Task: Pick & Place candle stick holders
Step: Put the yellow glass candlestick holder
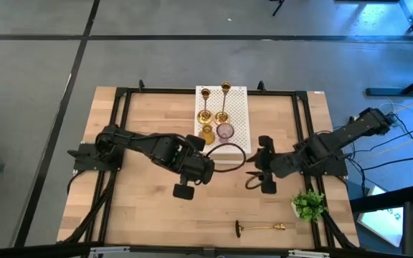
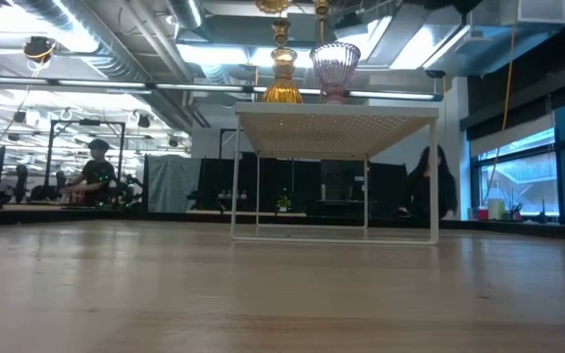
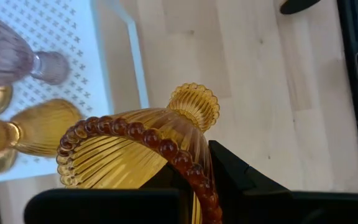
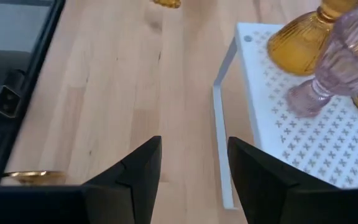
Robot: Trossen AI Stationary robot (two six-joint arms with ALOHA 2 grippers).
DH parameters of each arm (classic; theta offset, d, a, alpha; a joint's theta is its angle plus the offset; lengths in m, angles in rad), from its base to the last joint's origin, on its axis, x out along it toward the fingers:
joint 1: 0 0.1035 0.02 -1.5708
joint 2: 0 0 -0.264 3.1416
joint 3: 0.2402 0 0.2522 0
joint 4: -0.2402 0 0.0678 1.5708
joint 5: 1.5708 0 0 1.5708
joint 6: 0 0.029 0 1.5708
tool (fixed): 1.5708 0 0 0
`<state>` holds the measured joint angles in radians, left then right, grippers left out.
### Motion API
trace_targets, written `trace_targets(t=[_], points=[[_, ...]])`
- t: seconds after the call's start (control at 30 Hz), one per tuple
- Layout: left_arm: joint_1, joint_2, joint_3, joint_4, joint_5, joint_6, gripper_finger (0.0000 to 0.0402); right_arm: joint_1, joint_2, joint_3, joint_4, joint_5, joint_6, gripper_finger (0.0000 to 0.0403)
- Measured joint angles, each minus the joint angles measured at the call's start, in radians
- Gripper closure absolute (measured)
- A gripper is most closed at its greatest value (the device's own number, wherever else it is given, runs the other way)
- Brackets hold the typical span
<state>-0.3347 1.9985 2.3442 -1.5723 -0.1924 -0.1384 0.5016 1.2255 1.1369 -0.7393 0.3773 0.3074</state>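
A white perforated stand (image 1: 235, 115) at the table's far middle carries two upright brass candlesticks (image 1: 204, 107) (image 1: 224, 100), an amber glass holder (image 1: 206, 132) and a pinkish-purple glass holder (image 1: 225, 131), each resting on its foot. My left gripper (image 1: 194, 153), just off the stand's near left corner, is shut on a second amber glass holder (image 3: 135, 149). My right gripper (image 1: 262, 163) is open and empty over the table beside the stand's near right corner. A third brass candlestick (image 1: 260, 228) lies on its side near the table's front edge. My left gripper holds the amber holder by its beaded rim (image 3: 197, 180). One finger (image 3: 247, 180) is outside the bowl and the other seems to be inside its mouth. The holder hangs roughly upright, its foot (image 3: 194, 106) pointing away from the gripper, clear of the table.
A small green plant (image 1: 308, 204) stands near the table's right front. A black frame (image 1: 120, 97) runs around the tabletop. Bare wood lies between the stand and the lying candlestick. In the low view, people show in the room beyond (image 2: 96, 172).
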Motion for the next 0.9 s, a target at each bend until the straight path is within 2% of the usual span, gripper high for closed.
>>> trace_targets(t=[0.2, 0.37, 0.57, 0.67, 0.77, 0.83, 0.9], points=[[-0.020, 0.015, -0.002, 0.002, -0.009, 0.023, 0.0380, -0.040, 0.002, -0.025, 0.015, -0.020, 0.006, 0.0217], [-0.068, 0.018, -0.002, 0.002, -0.083, 0.065, 0.0380, -0.038, 0.003, -0.042, 0.054, -0.027, 0.026, 0.0217], [-0.119, 0.018, -0.002, 0.003, -0.093, 0.018, 0.0380, -0.034, 0.013, -0.088, 0.253, -0.149, -0.024, 0.0217], [-0.147, 0.018, -0.002, 0.031, -0.052, 0.013, 0.0380, -0.033, 0.040, -0.088, 0.358, -0.196, -0.061, 0.0217], [-0.168, 0.018, -0.002, 0.099, 0.038, 0.026, 0.0380, -0.034, 0.070, -0.088, 0.455, -0.230, -0.108, 0.0217], [-0.178, 0.018, -0.002, 0.165, 0.097, 0.042, 0.0380, -0.030, 0.088, -0.088, 0.506, -0.234, -0.200, 0.0217], [-0.189, 0.018, -0.008, 0.228, 0.142, 0.062, 0.0380, -0.020, 0.106, -0.088, 0.526, -0.232, -0.367, 0.0217]])
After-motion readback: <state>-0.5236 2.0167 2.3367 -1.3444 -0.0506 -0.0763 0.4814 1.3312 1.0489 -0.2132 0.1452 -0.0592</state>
